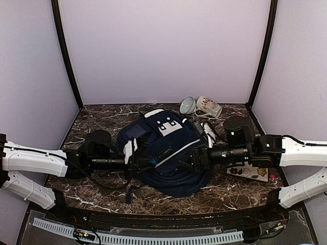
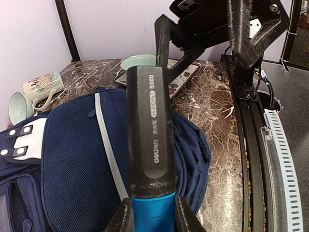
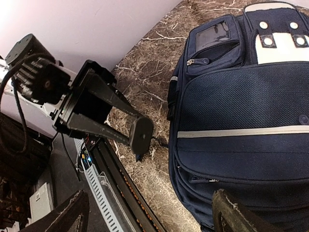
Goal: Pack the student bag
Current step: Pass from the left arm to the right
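Note:
The student bag [image 1: 168,153] is a navy backpack with a grey-white stripe and a white patch, lying flat mid-table. It also shows in the left wrist view [image 2: 72,159] and the right wrist view [image 3: 241,96]. My left gripper [image 1: 139,161] is shut on a thick marker [image 2: 149,135] with a black body and blue end, held just above the bag's left part; its fingertips [image 2: 123,216] clamp the blue end. My right gripper [image 1: 198,158] is open wide and empty at the bag's near right edge [image 3: 149,217]. The two grippers face each other.
A floral mug [image 1: 208,106] and a pale green cup [image 1: 187,105] lie at the back right. Small white items [image 1: 207,130] sit by the bag's right side. A flat stickered board [image 1: 250,172] lies under the right arm. A slotted cable rail [image 3: 101,193] runs along the near edge.

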Robot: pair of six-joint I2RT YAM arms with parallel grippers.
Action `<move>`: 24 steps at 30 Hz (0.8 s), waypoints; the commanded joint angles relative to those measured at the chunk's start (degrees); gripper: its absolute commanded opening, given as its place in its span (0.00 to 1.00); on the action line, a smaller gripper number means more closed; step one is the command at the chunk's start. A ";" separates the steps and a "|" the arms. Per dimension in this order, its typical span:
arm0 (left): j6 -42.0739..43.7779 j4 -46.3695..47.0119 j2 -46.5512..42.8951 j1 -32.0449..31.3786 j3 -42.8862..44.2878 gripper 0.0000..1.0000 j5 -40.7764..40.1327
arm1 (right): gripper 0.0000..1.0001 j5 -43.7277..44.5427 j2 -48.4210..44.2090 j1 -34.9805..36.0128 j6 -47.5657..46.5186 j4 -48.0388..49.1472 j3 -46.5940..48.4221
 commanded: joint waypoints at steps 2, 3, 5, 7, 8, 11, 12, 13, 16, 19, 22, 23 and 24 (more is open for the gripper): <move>2.59 1.27 0.10 -2.66 0.51 0.00 -3.84 | 0.85 -3.18 5.63 -0.25 1.94 0.93 4.11; 2.86 0.95 0.44 -3.09 0.84 0.00 -4.40 | 0.84 -3.32 6.35 -0.29 1.97 1.20 4.39; 3.17 0.39 1.30 -3.94 1.40 0.00 -5.53 | 0.80 -3.13 7.24 -0.25 2.05 2.26 4.74; 3.40 0.32 2.31 -4.34 1.83 0.00 -6.47 | 0.75 -2.63 7.71 -0.25 2.06 3.46 4.72; 3.31 0.33 2.75 -4.47 2.08 0.00 -6.59 | 0.71 -2.47 7.93 -0.25 2.09 3.84 4.64; 3.38 0.33 3.92 -4.83 2.79 0.00 -6.97 | 0.58 -3.10 8.70 -0.25 2.13 4.91 4.66; 3.53 0.33 4.23 -4.92 3.00 0.00 -7.03 | 0.57 -3.36 8.92 -0.25 2.19 5.15 4.74; 3.60 0.26 4.41 -5.03 3.23 0.00 -7.20 | 0.55 -3.44 9.16 -0.25 2.22 5.48 4.61; 3.88 0.35 4.84 -5.39 3.49 0.00 -7.35 | 0.46 -3.76 9.59 -0.27 2.37 6.39 4.33; 4.07 0.42 5.02 -5.71 3.49 0.00 -7.41 | 0.40 -3.77 9.95 -0.34 2.42 7.02 4.33; 4.14 0.42 5.11 -5.93 3.41 0.00 -7.74 | 0.39 -2.82 10.21 -0.36 2.14 7.63 4.20; 4.17 0.54 5.08 -5.92 3.32 0.00 -7.83 | 0.39 -2.32 10.32 -0.34 1.95 7.76 4.19; 4.17 0.63 5.06 -6.00 3.23 0.00 -7.86 | 0.39 -1.74 10.41 -0.34 1.81 7.65 4.19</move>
